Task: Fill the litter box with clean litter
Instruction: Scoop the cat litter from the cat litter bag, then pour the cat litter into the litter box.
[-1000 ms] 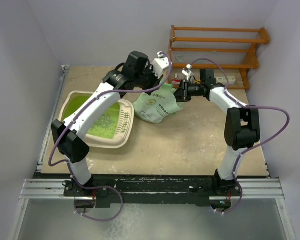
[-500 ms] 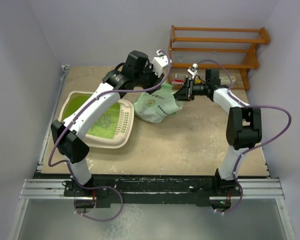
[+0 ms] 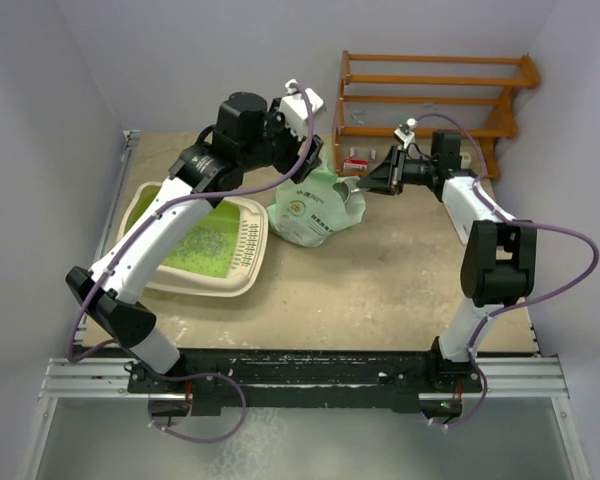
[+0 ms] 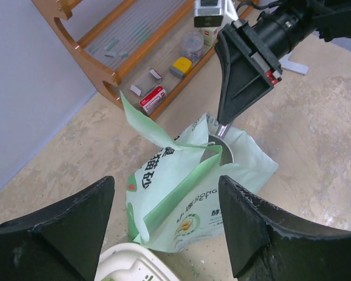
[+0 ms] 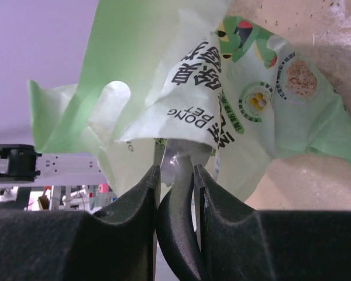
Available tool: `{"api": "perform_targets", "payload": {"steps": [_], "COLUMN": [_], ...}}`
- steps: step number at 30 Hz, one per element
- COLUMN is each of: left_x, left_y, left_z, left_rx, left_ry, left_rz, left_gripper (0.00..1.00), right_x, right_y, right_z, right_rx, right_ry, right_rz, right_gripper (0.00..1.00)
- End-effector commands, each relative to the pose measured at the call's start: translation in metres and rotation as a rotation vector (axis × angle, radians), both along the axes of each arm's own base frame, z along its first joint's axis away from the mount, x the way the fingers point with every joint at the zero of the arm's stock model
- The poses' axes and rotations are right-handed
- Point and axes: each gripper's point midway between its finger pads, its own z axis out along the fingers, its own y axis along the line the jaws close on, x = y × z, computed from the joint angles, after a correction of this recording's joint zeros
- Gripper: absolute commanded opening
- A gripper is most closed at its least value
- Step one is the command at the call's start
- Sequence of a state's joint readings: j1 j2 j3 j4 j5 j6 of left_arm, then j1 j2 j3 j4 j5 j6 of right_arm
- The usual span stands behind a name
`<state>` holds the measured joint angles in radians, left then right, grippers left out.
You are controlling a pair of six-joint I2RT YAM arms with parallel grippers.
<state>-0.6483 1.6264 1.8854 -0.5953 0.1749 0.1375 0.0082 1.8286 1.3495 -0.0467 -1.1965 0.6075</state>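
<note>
Lying left on the tan surface point(image 3: 380, 290), between lilac walls point(image 3: 180, 60), the litter box point(image 3: 235, 278) is holding clean litter point(image 3: 208, 248).
Left jaws are gaping over the bag point(image 3: 315, 212); right jaws are clamping the scoop point(image 5: 180, 157).

Top view, as I see it from my console. The bench point(image 3: 380, 290) is a tan, scuffed board with pale dusty patches. Resting on it are the litter box point(image 3: 235, 288) at the left, grille end toward centre. A slumped light green printed bag point(image 3: 310, 215) lies just beside it. A wooden rack point(image 3: 430, 78) stands at the far right edge.
</note>
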Motion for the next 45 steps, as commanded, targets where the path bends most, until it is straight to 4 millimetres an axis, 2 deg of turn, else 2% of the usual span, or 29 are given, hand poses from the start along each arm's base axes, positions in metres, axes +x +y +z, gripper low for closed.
{"api": "perform_targets", "payload": {"steps": [1,12,22,33,45], "left_x": [-0.007,-0.019,-0.031,-0.047,-0.06], "left_y": [0.012,0.029,0.043,0.064,0.075], "left_z": [0.023,0.044,0.063,0.086,0.1], "left_rx": [-0.045,-0.07,-0.098,-0.147,-0.185], "left_ry": [-0.053,-0.093,-0.124,-0.173,-0.192], "left_rz": [0.041,0.075,0.101,0.145,0.159], "left_gripper": [0.7,0.71,0.71,0.71,0.71], "right_x": [-0.017,-0.043,-0.055,-0.07,-0.075], "right_y": [-0.011,-0.042,-0.09,-0.112,-0.132], "right_z": [0.046,0.047,0.071,0.083,0.07], "right_rx": [0.059,0.016,0.029,0.052,0.082], "right_ry": [-0.069,-0.044,-0.092,-0.107,-0.098], "right_rz": [0.033,-0.004,-0.131,-0.186,-0.225], "right_gripper": [0.0,0.0,0.0,0.0,0.0]}}
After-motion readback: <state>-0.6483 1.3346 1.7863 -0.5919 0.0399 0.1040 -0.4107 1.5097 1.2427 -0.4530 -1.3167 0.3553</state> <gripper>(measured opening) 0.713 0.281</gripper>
